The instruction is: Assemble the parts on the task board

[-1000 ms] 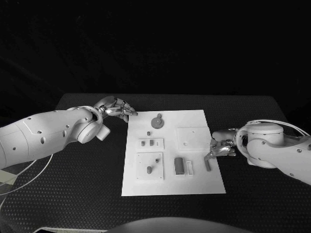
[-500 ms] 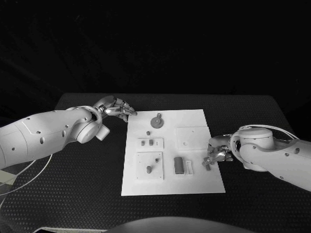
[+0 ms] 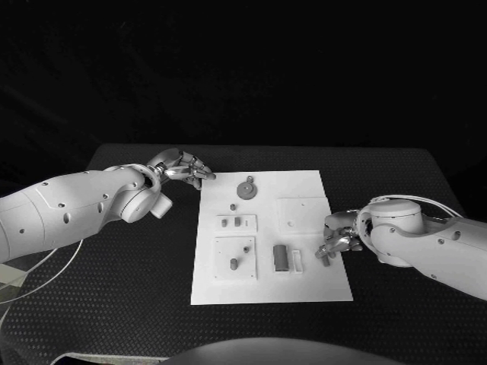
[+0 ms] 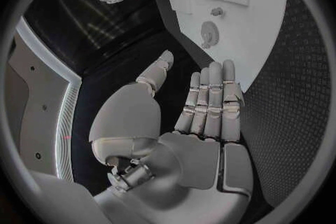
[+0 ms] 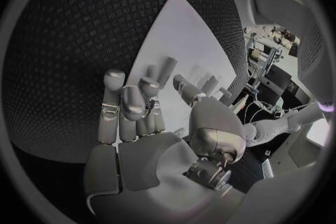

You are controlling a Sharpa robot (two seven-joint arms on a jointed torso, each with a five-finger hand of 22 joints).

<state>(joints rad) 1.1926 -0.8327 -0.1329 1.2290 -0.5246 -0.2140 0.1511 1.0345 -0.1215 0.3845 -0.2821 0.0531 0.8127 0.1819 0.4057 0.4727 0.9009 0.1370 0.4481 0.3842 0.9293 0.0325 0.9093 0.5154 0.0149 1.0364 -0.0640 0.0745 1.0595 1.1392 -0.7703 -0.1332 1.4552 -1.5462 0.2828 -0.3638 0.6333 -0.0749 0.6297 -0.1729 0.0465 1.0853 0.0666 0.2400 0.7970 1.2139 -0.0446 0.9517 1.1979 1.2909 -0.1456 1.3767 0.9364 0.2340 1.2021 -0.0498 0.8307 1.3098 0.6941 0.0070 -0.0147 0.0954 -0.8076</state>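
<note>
Black textured table [image 3: 408, 296]; pale cable [image 3: 30, 285] along its left edge.

black table [image 3: 397, 304] bears the white task board [image 3: 310, 289].

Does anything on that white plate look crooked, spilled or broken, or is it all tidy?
Nothing stands out. The task board lies flat on the black table, its small parts standing in or lying on it in order. The right hand reaches for a small dark part at the board's right edge; the left hand hangs beside its far left corner.
</note>
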